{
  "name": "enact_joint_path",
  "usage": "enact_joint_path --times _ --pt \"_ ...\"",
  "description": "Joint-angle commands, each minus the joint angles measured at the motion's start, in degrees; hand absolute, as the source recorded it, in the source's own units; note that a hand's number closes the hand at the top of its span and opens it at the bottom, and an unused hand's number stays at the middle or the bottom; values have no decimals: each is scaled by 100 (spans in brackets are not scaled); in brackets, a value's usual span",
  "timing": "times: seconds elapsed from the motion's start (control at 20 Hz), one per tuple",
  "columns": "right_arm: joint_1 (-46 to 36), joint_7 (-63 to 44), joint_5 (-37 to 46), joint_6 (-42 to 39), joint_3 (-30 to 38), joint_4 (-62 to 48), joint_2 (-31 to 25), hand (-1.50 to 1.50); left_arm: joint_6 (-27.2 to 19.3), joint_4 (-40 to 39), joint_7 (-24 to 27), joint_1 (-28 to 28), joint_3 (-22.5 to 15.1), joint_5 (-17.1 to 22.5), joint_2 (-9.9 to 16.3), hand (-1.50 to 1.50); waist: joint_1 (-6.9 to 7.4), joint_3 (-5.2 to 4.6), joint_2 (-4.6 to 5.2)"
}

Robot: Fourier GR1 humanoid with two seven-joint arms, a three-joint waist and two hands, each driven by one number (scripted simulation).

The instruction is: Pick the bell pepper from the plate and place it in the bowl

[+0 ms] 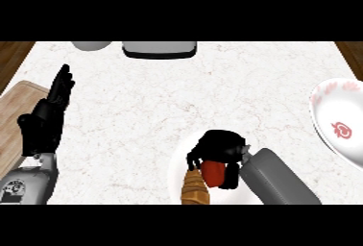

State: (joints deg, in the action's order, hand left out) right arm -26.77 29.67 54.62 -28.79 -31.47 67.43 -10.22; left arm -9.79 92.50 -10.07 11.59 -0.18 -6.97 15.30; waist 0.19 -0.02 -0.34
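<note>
The marbled surface [177, 96] lies mostly bare between the bowl [340, 120] at its right edge and the plate [181, 166] near the front. The left robot hand [46, 120] rests open at the left edge. The right robot hand [220, 151] curls round the red bell pepper [212, 174] over the plate.

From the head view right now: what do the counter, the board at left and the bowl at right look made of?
Counter: looks like white marble or stone, with faint grey-brown veins and a matte finish. Board: looks like pale wood, tan with a lighter rim. Bowl: probably glazed ceramic, smooth white with red printed motifs; could be plastic.
</note>
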Motion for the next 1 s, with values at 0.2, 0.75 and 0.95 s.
enact_joint_path --times 0.2,0.75,0.95 --pt "2464 -836 272 233 -468 2256 -555 150 -46 131 -192 -166 308 16 107 0 -473 -9 -117" --pt "6081 -796 -660 1573 -100 5755 -1585 150 -12 232 10 -657 462 78 175 0 -691 -15 -113" --pt "7069 -805 -1349 1913 579 7038 -1744 150 -75 225 34 -539 381 -24 116 0 -647 -6 -56"
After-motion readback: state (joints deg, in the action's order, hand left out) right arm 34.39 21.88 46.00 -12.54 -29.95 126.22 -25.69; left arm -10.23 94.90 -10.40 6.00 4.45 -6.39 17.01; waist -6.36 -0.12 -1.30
